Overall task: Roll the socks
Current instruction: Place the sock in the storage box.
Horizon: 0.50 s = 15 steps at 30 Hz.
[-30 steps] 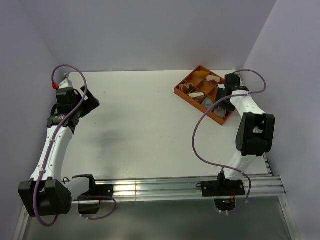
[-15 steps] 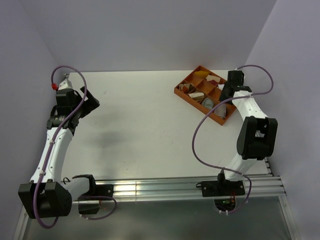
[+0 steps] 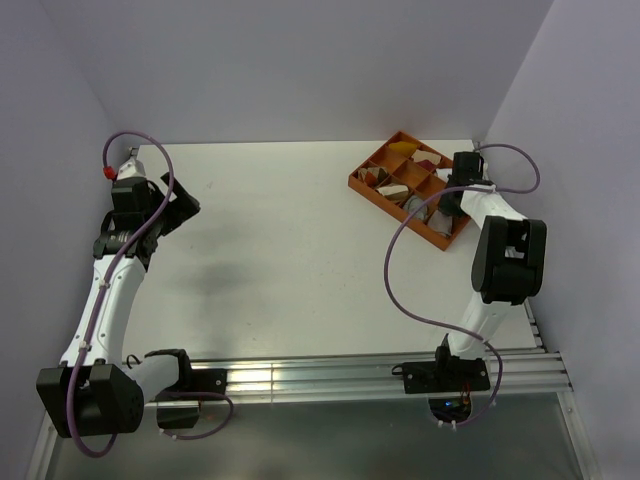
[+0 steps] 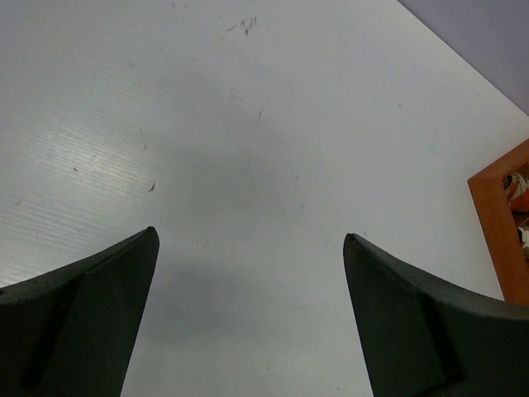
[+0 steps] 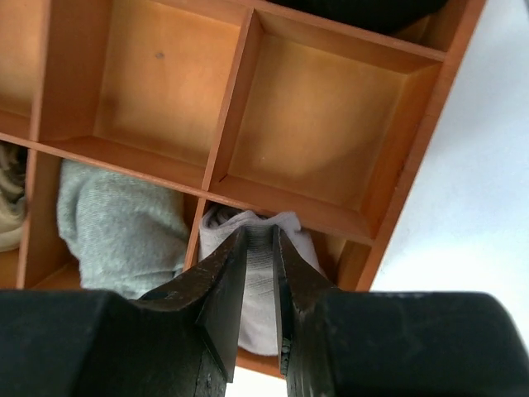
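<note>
1. Pinching a pale cloth bundle (image 5: 260, 289) in the orange tray (image 5: 231, 107), the right hand (image 5: 259, 241) is nearly pressed together.
2. Grey sock (image 5: 116, 223) lies in the compartment just beside it.
3. Left hand (image 4: 250, 236) hangs spread over the bench (image 4: 248, 124).

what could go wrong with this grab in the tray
1. The right tool pinches only a narrow fold of the pale cloth, so the cloth may slip out on the lift.
2. Its tips sit right by a divider; catching it could drag the tray.
</note>
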{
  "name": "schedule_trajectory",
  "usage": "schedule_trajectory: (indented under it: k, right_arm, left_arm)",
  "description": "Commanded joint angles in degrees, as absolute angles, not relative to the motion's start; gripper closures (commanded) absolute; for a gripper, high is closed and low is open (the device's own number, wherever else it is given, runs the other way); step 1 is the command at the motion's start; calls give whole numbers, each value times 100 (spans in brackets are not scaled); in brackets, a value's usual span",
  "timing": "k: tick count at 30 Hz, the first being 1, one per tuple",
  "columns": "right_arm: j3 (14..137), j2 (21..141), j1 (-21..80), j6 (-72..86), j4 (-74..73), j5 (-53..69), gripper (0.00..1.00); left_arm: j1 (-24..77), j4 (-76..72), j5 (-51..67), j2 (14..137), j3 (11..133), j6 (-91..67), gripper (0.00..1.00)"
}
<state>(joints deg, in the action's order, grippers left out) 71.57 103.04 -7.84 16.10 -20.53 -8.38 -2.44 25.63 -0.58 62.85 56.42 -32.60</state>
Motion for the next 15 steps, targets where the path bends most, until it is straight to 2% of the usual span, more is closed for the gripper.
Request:
schedule_trajectory:
  k: [1, 15]
  right_arm:
    - [7154, 10476, -835, 1644, -1986, -765, 74]
    - [7338, 10898, -844, 1477, -2653, -466, 76]
  left_arm:
    - [-272, 2312, 62, 6161, 5599, -3217, 2]
    - [-281, 2285, 97, 6179, 5572, -3217, 2]
